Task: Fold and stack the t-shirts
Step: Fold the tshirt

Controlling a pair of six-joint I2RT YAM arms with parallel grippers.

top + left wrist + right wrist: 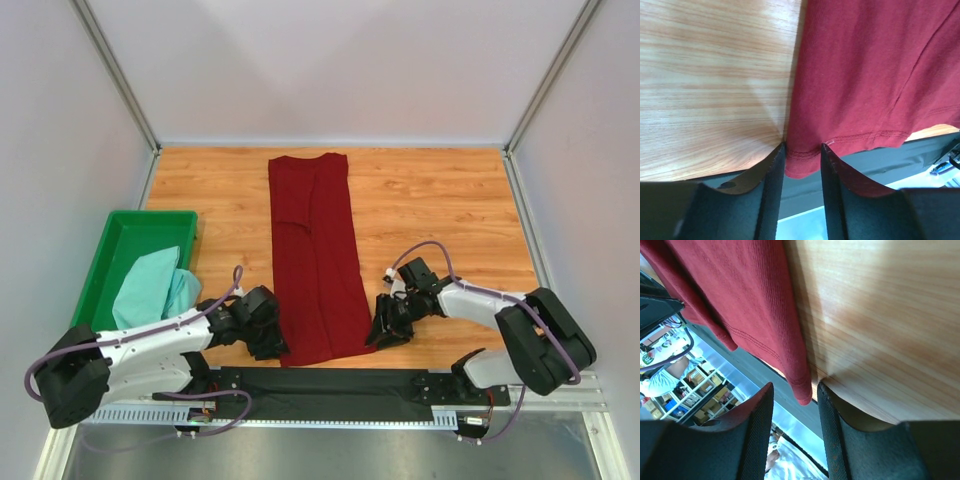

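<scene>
The maroon t-shirt lies on the wooden table as a long narrow strip, folded lengthwise, with its hem at the near edge. My left gripper is at the hem's near left corner. In the left wrist view its jaws are open, with that corner of the shirt between the fingertips. My right gripper is at the near right corner. Its jaws are open around the hanging corner of the shirt. The mint green t-shirt lies crumpled in the tray.
The bright green plastic tray stands at the left, beside my left arm. The black base rail runs along the near table edge just under the hem. White walls enclose the table on three sides.
</scene>
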